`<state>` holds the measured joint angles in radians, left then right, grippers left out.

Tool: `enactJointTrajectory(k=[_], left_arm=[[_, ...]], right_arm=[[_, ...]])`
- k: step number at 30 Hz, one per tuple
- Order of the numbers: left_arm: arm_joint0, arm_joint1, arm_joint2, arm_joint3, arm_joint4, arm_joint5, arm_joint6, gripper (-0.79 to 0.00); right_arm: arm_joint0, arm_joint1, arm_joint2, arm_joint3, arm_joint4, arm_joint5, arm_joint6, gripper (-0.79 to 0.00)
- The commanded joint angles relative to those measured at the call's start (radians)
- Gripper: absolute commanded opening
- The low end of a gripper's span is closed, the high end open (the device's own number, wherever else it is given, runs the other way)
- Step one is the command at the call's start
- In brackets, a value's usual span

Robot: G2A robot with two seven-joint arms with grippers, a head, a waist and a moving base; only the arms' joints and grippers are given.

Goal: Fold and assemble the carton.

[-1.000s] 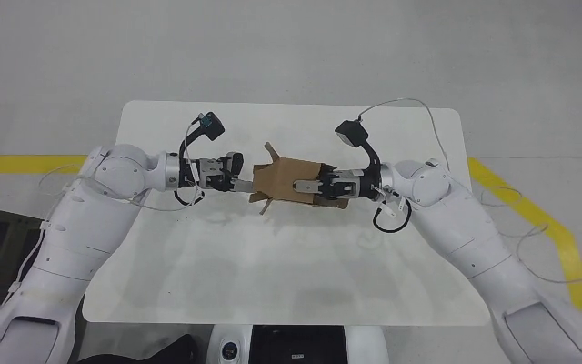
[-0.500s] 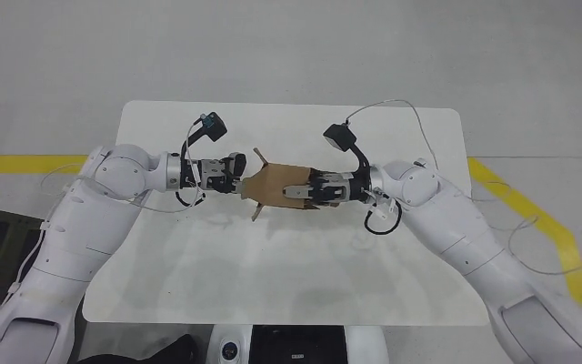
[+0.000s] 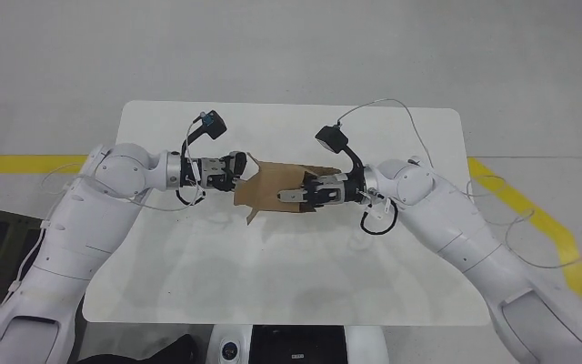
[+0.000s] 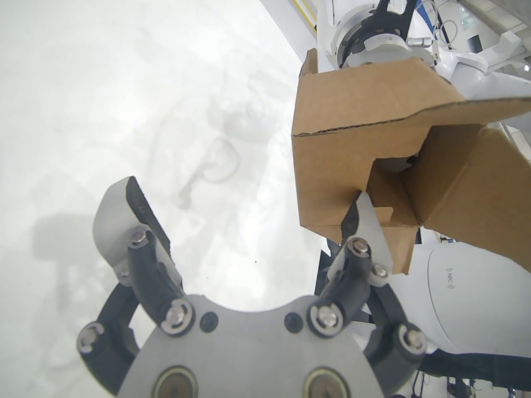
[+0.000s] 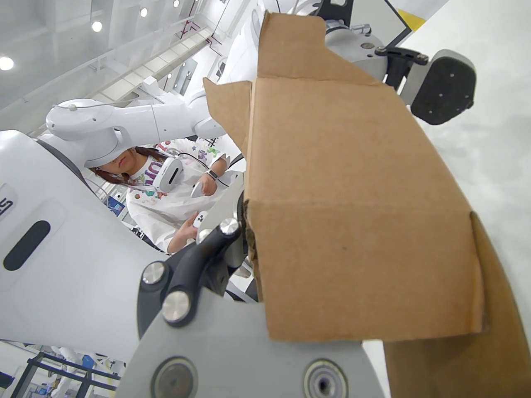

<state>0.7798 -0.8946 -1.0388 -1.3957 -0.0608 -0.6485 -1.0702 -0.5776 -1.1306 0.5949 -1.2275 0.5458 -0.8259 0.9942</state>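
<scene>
Right gripper [image 3: 296, 193] pinching carton [image 3: 268, 185] above table [image 3: 273, 273] centre; left gripper [image 4: 247, 192] spread, 1 fingertip at carton edge.

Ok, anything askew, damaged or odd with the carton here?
Nothing damaged. The carton is only half-formed, its flaps splayed at different angles, held by the right gripper; the left gripper is open beside it.

The carton [image 3: 273, 187] is matt brown corrugated cardboard, rough at the cut edges. The table [image 3: 273, 273] is smooth, white and faintly glossy. The left tool [image 4: 247, 198] is bare grey metal with black ribbed pads [image 4: 143, 209].
</scene>
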Motion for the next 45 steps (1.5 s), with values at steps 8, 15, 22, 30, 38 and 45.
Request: enactJointTrajectory(k=[8, 15, 22, 30, 38, 45], left_arm=[[-0.004, -0.001, 0.005, 0.002, -0.001, -0.003, -0.002, 0.0], [-0.004, 0.0, 0.004, 0.008, -0.001, -0.005, -0.003, 0.0], [0.003, 0.004, -0.009, 0.038, 0.035, -0.01, 0.021, 0.0], [0.027, 0.006, 0.004, 0.011, 0.051, -0.023, 0.001, 0.0], [0.051, 0.011, -0.012, -0.028, 0.028, -0.032, 0.028, 0.0], [0.044, 0.016, -0.037, -0.015, 0.014, -0.018, 0.031, 0.0]], right_arm=[[0.017, 0.0, -0.028, 0.014, 0.013, -0.014, -0.014, -0.785], [0.025, 0.003, -0.026, 0.045, 0.024, -0.039, -0.039, -0.785], [0.028, 0.009, -0.002, 0.072, 0.024, -0.066, -0.066, -0.785], [0.018, 0.005, 0.034, 0.1, 0.011, -0.086, -0.104, -0.785], [0.004, -0.011, 0.044, 0.098, -0.029, -0.076, -0.126, -0.785], [0.0, -0.022, 0.049, 0.105, -0.044, -0.064, -0.106, -0.785]])
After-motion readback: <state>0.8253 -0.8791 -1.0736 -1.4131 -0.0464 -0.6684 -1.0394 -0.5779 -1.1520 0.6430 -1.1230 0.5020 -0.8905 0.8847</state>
